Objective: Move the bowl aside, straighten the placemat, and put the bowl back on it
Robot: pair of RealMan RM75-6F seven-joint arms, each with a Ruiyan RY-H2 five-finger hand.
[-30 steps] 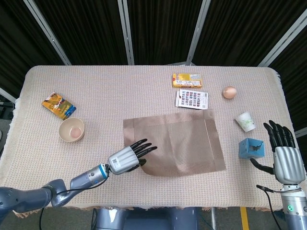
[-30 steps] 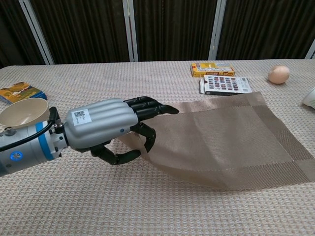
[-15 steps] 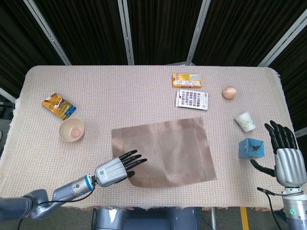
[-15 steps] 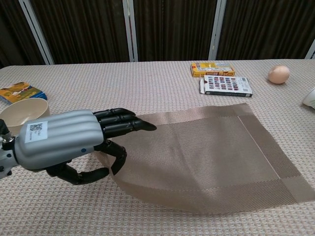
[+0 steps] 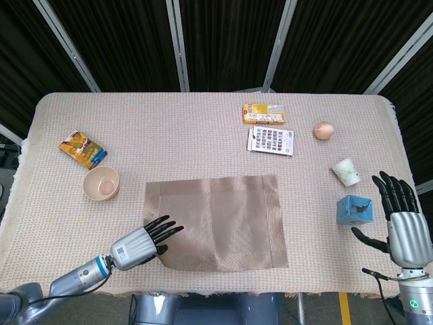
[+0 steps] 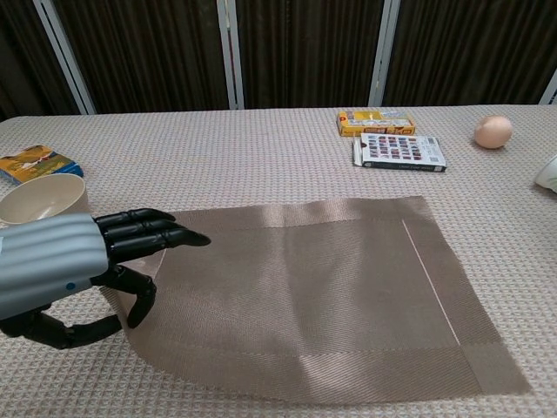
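Observation:
The brown woven placemat [image 5: 216,220] [image 6: 305,287] lies flat near the table's front edge, its sides roughly square to the table. My left hand [image 5: 139,244] [image 6: 61,270] is at the mat's near left corner. Its fingers [image 6: 152,235] reach over the mat with the thumb beneath, and it pinches the slightly lifted edge. The cream bowl [image 5: 101,183] [image 6: 39,198] stands on the tablecloth just left of the mat, off it, with a pale round thing inside. My right hand [image 5: 402,227] hovers at the far right with fingers spread, holding nothing.
A blue box [image 5: 355,210] sits beside my right hand, with a paper cup [image 5: 346,171] behind it. At the back are an egg [image 5: 324,130], a swatch card [image 5: 270,140] and a yellow box [image 5: 264,112]. A colourful packet [image 5: 82,149] lies behind the bowl.
My left hand has drawn back to the left and toward the front edge, dragging the placemat along. The mat has turned square and settled flatter. The right hand stayed put.

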